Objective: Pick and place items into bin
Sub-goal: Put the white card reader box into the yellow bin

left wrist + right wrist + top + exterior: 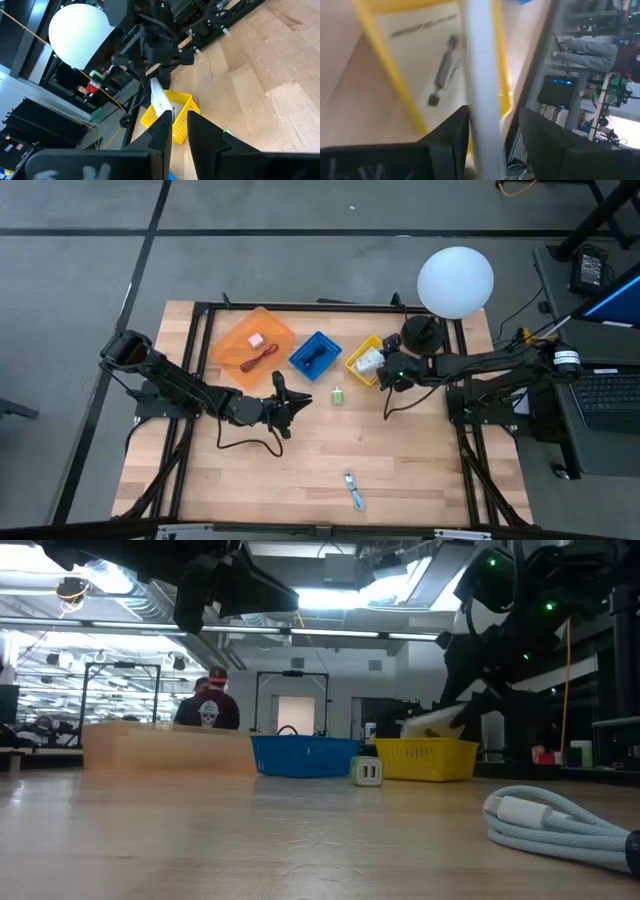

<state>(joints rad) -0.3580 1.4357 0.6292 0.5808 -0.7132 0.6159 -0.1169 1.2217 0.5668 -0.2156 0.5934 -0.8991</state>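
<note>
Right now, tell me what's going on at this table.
The right gripper is over the yellow bin with a white card between its parted fingers, the card standing in the bin. The left gripper waits mid-table. The orange bin holds a pink block and a red cord; the blue bin holds a black cable. A small green piece and a coiled light-blue cable remain on the table.

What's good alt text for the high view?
Seen from above, the right gripper is at the yellow bin, a white packet at its fingers. The left gripper hangs mid-table near a small green piece; beside the yellow bin are a blue bin and an orange tray, and a coiled light-blue cable lies near the front edge.
</note>
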